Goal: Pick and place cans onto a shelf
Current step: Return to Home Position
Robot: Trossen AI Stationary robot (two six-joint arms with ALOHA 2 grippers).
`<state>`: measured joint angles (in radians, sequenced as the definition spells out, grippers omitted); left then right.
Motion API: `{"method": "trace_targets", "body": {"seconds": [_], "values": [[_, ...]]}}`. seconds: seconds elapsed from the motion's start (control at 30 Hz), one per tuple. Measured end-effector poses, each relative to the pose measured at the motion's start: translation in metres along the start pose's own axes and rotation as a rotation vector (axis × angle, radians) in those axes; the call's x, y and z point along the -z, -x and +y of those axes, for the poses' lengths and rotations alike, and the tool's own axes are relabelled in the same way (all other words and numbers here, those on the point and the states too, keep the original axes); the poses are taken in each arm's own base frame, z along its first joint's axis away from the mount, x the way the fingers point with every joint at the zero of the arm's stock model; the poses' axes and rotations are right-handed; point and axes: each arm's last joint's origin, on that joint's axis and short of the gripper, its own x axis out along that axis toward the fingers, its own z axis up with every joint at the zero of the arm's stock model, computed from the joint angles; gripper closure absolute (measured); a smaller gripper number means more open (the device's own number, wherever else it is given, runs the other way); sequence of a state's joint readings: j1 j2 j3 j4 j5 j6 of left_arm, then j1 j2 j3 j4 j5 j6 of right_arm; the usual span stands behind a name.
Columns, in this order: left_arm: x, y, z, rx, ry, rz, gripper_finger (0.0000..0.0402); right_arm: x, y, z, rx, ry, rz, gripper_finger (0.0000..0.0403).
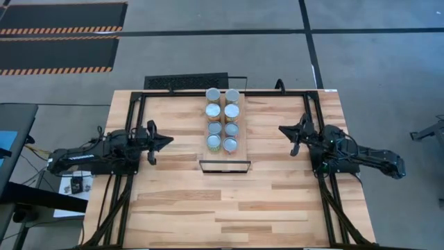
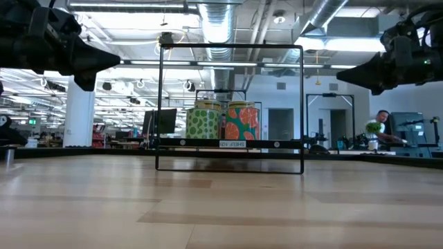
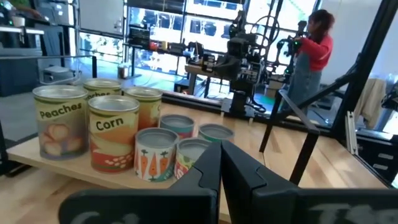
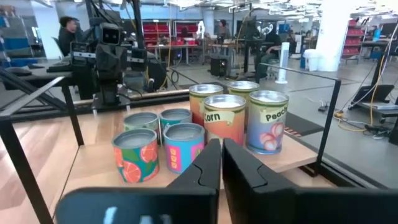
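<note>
Several cans [image 1: 222, 119] stand upright in two rows on the shelf [image 1: 224, 156], a pale plank panel at the middle of the table's far half. The larger tins, labelled Peaches [image 3: 60, 121] and Corn [image 3: 114, 132], stand at the far end and the smaller ones [image 4: 135, 154] at the near end. My left gripper [image 1: 170, 141] is shut and empty, above the table to the left of the shelf. My right gripper [image 1: 281, 130] is shut and empty, to the right of it. Both point at the cans. The low view shows them raised above the table [image 2: 104, 61] [image 2: 346, 70].
A black wire frame [image 2: 230, 107] stands upright at the shelf's near end. Black rails [image 1: 132, 132] [image 1: 312, 125] run along the table's left and right sides and its far edge. People [image 3: 310, 53] [image 4: 67, 28] stand in the room beyond the table.
</note>
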<state>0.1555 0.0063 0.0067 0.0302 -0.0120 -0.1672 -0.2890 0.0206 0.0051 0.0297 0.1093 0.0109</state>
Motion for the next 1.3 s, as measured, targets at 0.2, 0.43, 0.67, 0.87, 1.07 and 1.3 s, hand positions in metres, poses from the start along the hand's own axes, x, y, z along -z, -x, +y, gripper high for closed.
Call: {"method": "trace_targets", "body": {"seconds": [0.2,0.43,0.67,0.87,1.07,1.3], "values": [[0.0,0.0,0.0,0.0,0.005,0.0,0.0401,-0.0002,0.0001,0.0001,-0.002,0.0,-0.002,0.0353],[0.0,0.0,0.0,0.0,0.01,0.0,0.0402,-0.0003,0.0001,0.0001,-0.003,0.003,-0.003,0.0352],[0.0,0.0,0.0,0.0,0.012,0.0,0.0401,-0.0003,0.0001,0.0001,-0.003,0.003,-0.003,0.0351],[0.0,0.0,0.0,0.0,0.012,-0.001,0.0402,-0.0004,0.0001,0.0001,-0.003,0.003,-0.004,0.0351],[0.0,0.0,0.0,0.0,0.013,0.0,0.0401,-0.0004,0.0001,0.0001,-0.005,0.003,-0.005,0.0351],[0.0,0.0,0.0,0.0,0.013,0.0,0.0402,-0.0004,0.0001,0.0002,-0.006,0.002,-0.005,0.0351]]}}
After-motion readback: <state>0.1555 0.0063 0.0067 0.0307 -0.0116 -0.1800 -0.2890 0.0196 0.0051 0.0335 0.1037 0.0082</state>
